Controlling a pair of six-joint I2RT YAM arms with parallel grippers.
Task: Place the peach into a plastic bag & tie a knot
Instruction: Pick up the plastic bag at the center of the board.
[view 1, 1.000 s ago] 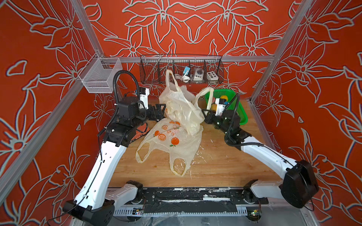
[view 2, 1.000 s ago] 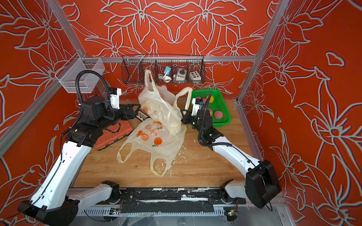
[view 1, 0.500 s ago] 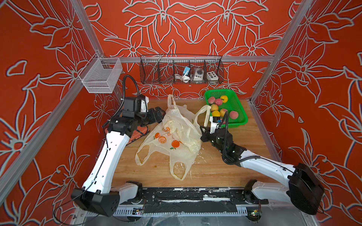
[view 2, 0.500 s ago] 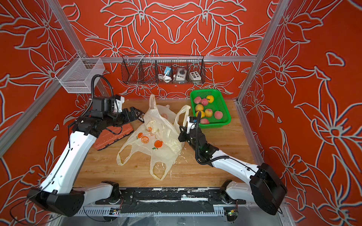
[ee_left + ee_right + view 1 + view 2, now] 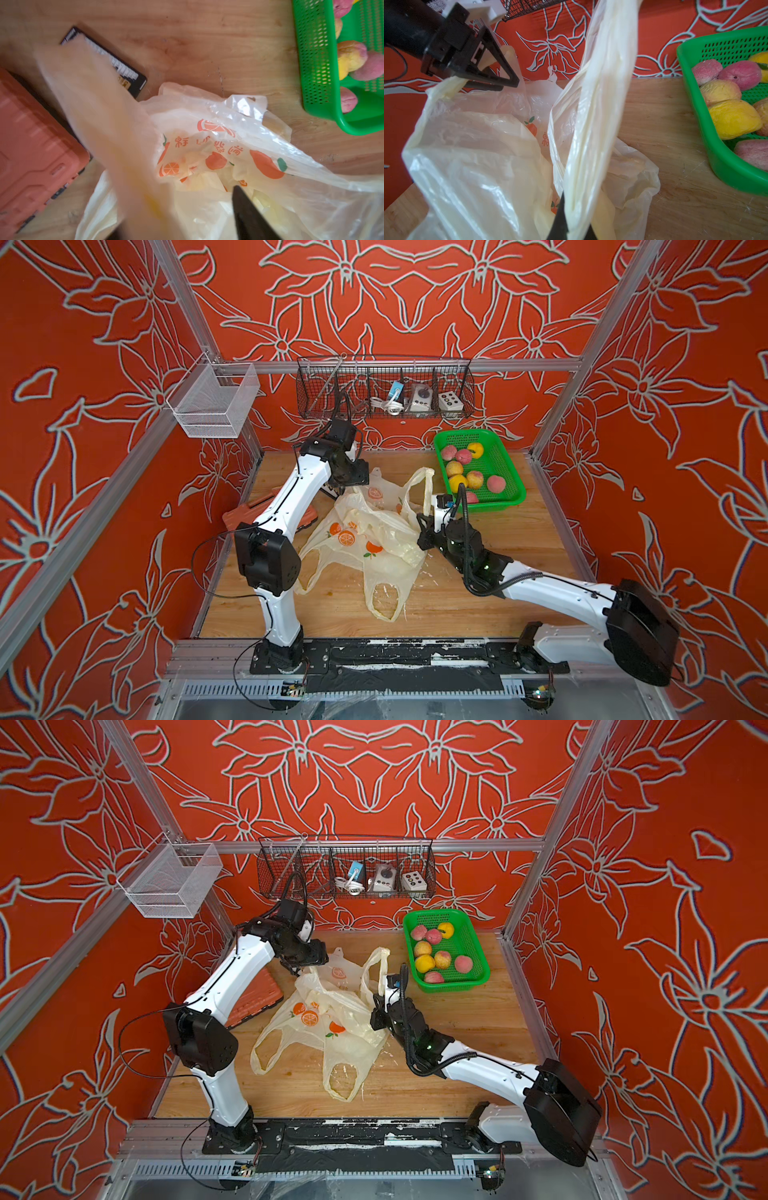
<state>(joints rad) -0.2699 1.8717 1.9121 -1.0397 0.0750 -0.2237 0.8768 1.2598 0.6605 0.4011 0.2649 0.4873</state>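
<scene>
A cream plastic bag (image 5: 386,526) (image 5: 345,1006) printed with oranges slumps on the wooden table. One handle strip (image 5: 602,104) rises from my right gripper (image 5: 571,224) (image 5: 422,526), which is shut on it. The bag's other handle (image 5: 99,116) runs between the jaws of my left gripper (image 5: 506,85) (image 5: 338,489) (image 5: 178,207). It lies against one finger, with a gap to the other finger (image 5: 249,212). Several peaches (image 5: 474,479) (image 5: 733,120) lie in the green basket (image 5: 478,506). I cannot tell whether a peach is in the bag. No knot is in view; the handles are apart.
A second printed bag (image 5: 386,585) lies flat under the first, its handles towards the front. An orange case (image 5: 270,514) and a black card (image 5: 116,64) lie at the left. A black wire rack (image 5: 384,389) and a white mesh basket (image 5: 212,402) hang on the walls.
Both arms have come down and the bag, held high a second ago, has sunk onto the table. My left arm swung back towards the far wall and its jaws have narrowed round the handle.
</scene>
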